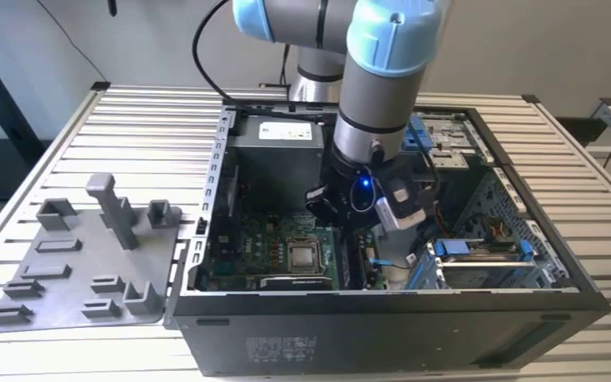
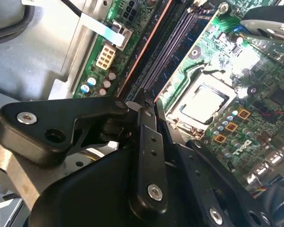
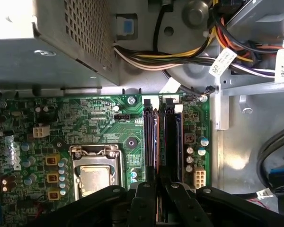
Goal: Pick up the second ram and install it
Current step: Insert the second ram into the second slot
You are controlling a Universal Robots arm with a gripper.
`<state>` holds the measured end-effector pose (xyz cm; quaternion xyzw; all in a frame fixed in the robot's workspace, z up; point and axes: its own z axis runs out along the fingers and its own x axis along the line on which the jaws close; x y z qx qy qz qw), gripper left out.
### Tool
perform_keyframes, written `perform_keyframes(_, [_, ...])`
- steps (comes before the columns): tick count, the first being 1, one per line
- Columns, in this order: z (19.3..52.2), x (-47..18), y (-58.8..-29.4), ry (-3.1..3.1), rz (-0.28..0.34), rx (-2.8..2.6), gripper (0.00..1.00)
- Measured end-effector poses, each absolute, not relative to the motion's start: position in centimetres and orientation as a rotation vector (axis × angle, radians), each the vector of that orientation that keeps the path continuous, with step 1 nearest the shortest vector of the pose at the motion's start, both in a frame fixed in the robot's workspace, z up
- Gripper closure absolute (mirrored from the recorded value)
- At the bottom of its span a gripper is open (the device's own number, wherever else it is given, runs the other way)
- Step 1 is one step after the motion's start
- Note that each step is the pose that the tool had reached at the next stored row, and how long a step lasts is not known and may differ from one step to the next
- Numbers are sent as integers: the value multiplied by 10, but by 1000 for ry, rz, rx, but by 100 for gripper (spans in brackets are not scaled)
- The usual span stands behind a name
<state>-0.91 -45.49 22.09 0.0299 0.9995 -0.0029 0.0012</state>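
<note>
Reaching down into the open case (image 1: pixel 284 350) from above, my arm (image 1: pixel 385 87) stands almost vertical, wrist buried among the parts near the case's middle in the exterior view.

Gripper (image 3: pixel 157 187): fingers drawn in close together over the memory slots (image 3: pixel 162 137), pointing at the board (image 3: pixel 99 123). In both wrist views the tips sit against a thin dark edge; the second wrist view puts the gripper (image 2: pixel 147 108) right at the near end of the slot rows (image 2: pixel 173 45). Jaws look closed to a narrow gap on that strip.

Ram (image 3: pixel 156 142): a slim dark stick with a reddish edge, standing edge-on in the slot line between my fingertips, running away from me toward the power supply (image 3: pixel 61 42). Whether it is fully seated I cannot tell.

Processor socket (image 3: pixel 95 172): bare metal lid, beside the slots. In the exterior view it lies left of my wrist.

Cable bundle (image 3: pixel 180 56): yellow, orange and black, crossing beyond the slots' far end.

Grey tray (image 1: pixel 83 263): on the slatted table (image 1: pixel 157 119), left of the case in the exterior view, upright blocks on it.

Blue clips (image 1: pixel 476 247): right side of the case.
</note>
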Motion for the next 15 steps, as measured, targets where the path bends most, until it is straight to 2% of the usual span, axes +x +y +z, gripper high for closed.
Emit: perform_keyframes(15, [217, -10, -453, 3138, -9, 97, 86])
